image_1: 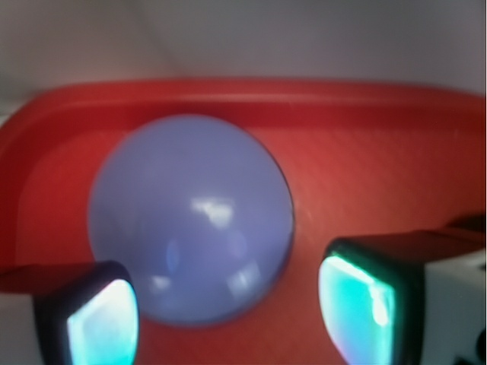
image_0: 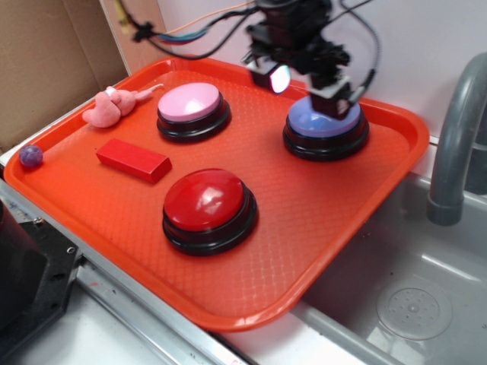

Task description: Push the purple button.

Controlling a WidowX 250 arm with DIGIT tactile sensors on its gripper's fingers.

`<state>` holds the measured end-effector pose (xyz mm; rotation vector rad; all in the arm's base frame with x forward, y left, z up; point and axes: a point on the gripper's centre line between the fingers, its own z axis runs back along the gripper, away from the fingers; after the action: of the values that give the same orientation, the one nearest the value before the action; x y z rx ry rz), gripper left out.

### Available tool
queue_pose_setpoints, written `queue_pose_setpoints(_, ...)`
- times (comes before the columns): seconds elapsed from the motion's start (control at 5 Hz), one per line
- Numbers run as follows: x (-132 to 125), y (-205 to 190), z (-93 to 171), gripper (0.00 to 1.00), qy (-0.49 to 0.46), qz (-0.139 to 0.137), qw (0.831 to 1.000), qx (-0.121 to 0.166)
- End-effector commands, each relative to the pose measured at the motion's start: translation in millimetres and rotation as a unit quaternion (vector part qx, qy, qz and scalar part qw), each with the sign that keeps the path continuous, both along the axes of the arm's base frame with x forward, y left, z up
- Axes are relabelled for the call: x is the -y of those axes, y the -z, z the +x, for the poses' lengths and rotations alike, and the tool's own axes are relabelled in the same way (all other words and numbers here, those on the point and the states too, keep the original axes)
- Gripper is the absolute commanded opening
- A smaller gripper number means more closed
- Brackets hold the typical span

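Outside, the gripper [image_0: 329, 93] sits over the purple button [image_0: 326, 125] at the tray's [image_0: 327, 228] far right. Wrist-side, its fingers [image_1: 103, 323] stand apart, offset from the dome, so it might slide off unpressed.

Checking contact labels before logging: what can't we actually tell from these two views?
- Exterior: whether the gripper touches the purple button; blurred arm hides the dome's top.
- Wrist: button blurred, its black base out of sight; finger tips cut off by bottom edge.
- Press depth: unclear in both.
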<state>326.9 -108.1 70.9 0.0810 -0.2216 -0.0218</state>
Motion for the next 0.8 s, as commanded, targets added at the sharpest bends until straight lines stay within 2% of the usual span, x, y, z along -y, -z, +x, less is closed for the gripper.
queue_pose_setpoints(0.0,-8,-7,9,1.0,-0.003,-0.027,0.999,0.02)
queue_pose_setpoints(0.4,-25,6,8,1.0,-0.024,-0.025,0.999,0.003)
queue_pose_setpoints(0.6,-21,9,10,1.0,-0.023,-0.038,0.999,-0.007)
